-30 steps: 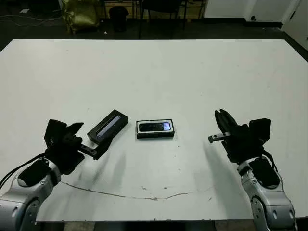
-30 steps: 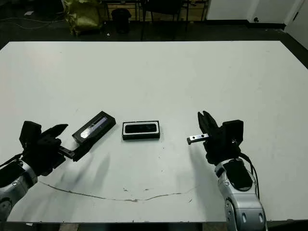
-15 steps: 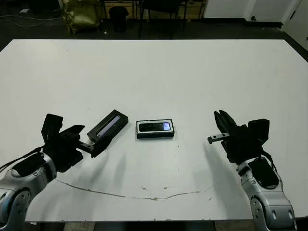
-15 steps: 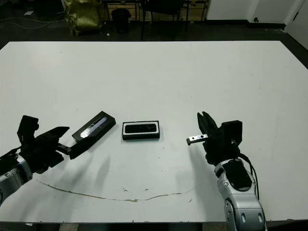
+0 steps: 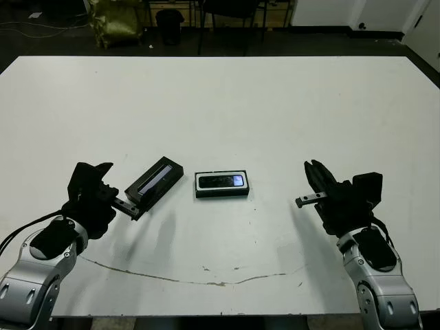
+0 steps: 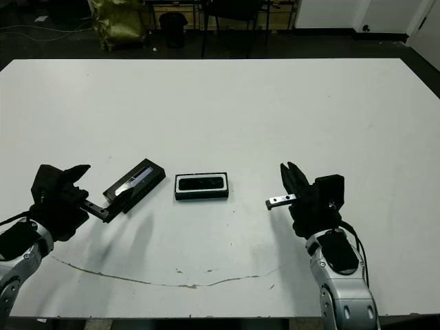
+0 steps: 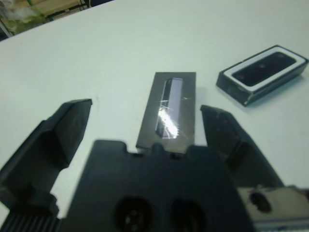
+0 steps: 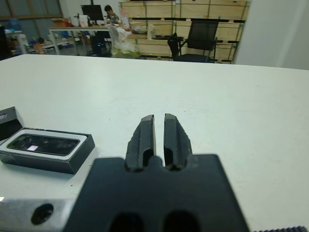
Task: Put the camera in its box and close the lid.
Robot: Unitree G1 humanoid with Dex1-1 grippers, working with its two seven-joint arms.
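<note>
The box (image 5: 221,193), a small black tray with a white lining, sits mid-table with the camera (image 5: 221,181) lying inside it, glossy bluish face up. To its left the lid (image 5: 155,179) lies flat at an angle, its grey-lavender stripe showing. My left gripper (image 5: 110,189) is open at the lid's near end; in the left wrist view the lid (image 7: 169,108) lies ahead between the two spread fingers (image 7: 67,128). Whether they touch it is unclear. My right gripper (image 5: 315,172) is shut on nothing, hovering right of the box (image 8: 46,152).
A thin dark crack (image 5: 206,278) runs along the table near its front edge. Past the far edge are dark chairs and a yellow bag (image 5: 113,20). In the right wrist view, a person (image 8: 109,10) sits far back among shelves.
My left gripper has turned and shifted nearer the lid's near end. The lid, the box with the camera and my right gripper have stayed put.
</note>
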